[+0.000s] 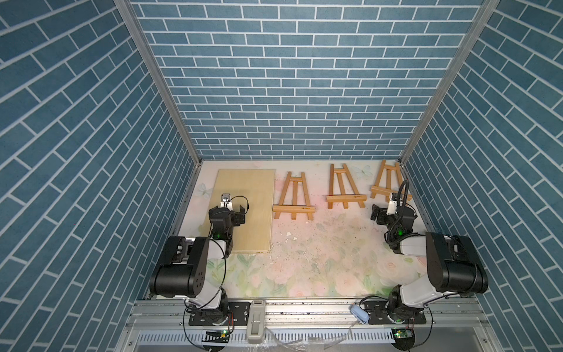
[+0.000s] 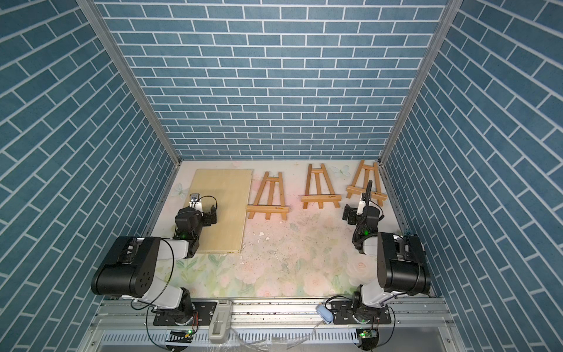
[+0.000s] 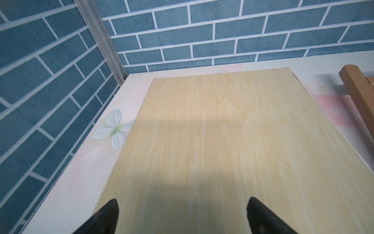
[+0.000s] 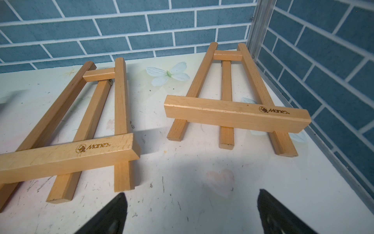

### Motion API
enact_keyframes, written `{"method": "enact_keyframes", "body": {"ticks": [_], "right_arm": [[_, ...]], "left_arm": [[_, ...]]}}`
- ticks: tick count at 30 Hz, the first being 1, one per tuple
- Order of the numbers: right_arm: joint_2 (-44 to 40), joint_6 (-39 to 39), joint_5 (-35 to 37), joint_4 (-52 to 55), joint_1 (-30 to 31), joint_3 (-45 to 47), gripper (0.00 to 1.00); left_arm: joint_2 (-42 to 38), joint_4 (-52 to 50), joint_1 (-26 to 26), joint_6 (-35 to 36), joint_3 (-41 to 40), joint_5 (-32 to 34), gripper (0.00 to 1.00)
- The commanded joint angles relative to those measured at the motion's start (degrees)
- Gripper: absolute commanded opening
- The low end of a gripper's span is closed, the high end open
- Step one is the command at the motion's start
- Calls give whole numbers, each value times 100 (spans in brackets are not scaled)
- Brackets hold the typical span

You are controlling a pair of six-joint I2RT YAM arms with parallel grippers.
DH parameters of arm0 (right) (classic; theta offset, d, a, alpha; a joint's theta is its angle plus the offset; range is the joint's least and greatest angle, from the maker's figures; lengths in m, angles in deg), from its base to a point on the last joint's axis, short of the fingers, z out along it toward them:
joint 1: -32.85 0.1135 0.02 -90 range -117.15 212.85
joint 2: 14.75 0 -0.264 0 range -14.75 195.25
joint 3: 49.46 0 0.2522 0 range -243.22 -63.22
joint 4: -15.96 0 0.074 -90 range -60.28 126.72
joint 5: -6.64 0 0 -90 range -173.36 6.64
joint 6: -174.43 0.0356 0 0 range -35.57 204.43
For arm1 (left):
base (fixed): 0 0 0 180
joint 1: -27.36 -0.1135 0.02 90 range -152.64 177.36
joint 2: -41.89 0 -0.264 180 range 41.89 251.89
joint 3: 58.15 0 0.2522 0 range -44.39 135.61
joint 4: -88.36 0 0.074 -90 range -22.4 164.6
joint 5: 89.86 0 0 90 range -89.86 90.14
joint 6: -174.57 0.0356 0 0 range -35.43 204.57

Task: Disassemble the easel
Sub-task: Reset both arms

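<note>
Flat easel (image 4: pixel 236 115) just beyond the right hand (image 4: pixel 191 192) — spread, empty; left hand (image 3: pixel 182 199) spread over the board (image 3: pixel 222 131).

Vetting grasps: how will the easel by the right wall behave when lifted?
The right easel is solid wooden bars: probably stiff, fairly light. Its centre leg hangs from a small hinge, so may swing when lifted. Lying flat, it likely slides, not tips.

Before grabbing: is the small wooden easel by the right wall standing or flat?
Lying flat: the easel has all three legs on the floral tabletop.
</note>
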Motion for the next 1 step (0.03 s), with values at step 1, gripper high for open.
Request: {"method": "enact_keyframes", "body": {"ticks": [1], "right_arm": [[-3, -106, -7, -15, 7, 6, 99]], "left_arm": [[5, -19, 24, 34, 84, -63, 99]]}}
